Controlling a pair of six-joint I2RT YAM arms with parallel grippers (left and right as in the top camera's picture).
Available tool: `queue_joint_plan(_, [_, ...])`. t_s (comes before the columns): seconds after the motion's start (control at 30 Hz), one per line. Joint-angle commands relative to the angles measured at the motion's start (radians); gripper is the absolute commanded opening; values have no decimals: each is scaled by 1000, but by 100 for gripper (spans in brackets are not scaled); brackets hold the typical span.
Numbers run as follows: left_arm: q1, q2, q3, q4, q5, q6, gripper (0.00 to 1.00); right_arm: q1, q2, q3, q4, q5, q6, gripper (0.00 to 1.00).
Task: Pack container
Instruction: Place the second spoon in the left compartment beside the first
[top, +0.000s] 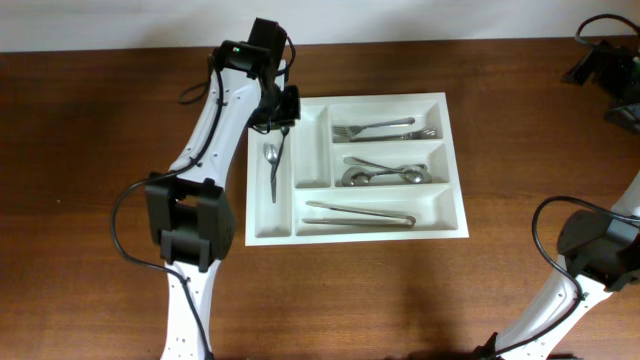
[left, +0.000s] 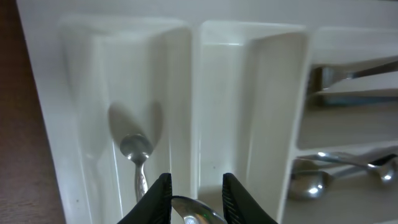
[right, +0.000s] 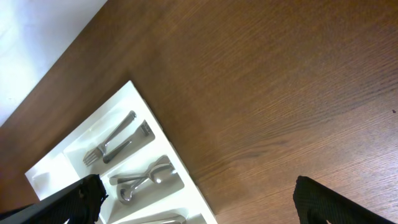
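Observation:
The container (top: 310, 150) is a white tray with five compartments in the middle of the table. My left gripper (top: 284, 122) hovers over the far end of its two narrow compartments, shut on a small spoon (left: 190, 212) whose bowl sits between the fingers (left: 160, 193). In the overhead view the held spoon's handle (top: 281, 148) hangs down over the leftmost compartment. Another spoon (left: 136, 149) lies in that compartment, and the narrow one beside it (left: 227, 124) is bare. My right gripper (right: 202, 205) is open wide above bare wood, right of the container (right: 163, 142).
Forks (top: 385, 128) fill the far long compartment, spoons (top: 383, 173) the middle one, and long utensils (top: 360, 213) the near one. Brown wooden table (top: 100, 120) surrounds the tray. The right arm (top: 600, 250) stands at the right edge.

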Motion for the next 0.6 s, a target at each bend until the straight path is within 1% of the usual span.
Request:
queue_joint_plan(0.0, [11, 23, -11, -3, 6, -21, 34, 5, 5, -4, -6, 9, 4, 99])
queue_joint_plan(0.03, [14, 20, -5, -5, 7, -21, 50, 5, 5, -4, -6, 9, 4, 99])
queue_joint_plan(0.07, [20, 20, 6, -11, 7, -20, 54, 5, 5, -4, -6, 9, 4, 99])
queue_joint_plan(0.13, [32, 19, 40, -43, 7, -12, 57, 5, 5, -4, -6, 9, 4, 99])
queue_joint_plan(0.27, [75, 17, 130, -133, -38, 96, 66, 5, 5, -4, -6, 9, 5, 99])
queue_joint_plan(0.33, [107, 16, 171, -188, -94, 153, 83, 6, 5, -4, -6, 9, 5, 99])
queue_joint_plan(0.37, [126, 16, 185, -214, -114, 189, 87, 5, 5, -4, -6, 9, 5, 99])
queue_joint_plan(0.4, [146, 16, 192, -235, -129, 219, 93, 6, 5, -4, -6, 9, 5, 99])
queue_joint_plan(0.43, [168, 16, 191, -248, -132, 262, 95, 6, 5, -4, -6, 9, 5, 99])
queue_joint_plan(0.5, [204, 24, 188, -283, -133, 371, 95, 6, 5, -4, -6, 9, 5, 99])
queue_joint_plan(0.57, [225, 39, 184, -306, -133, 441, 94, 6, 5, -4, -6, 9, 5, 99])
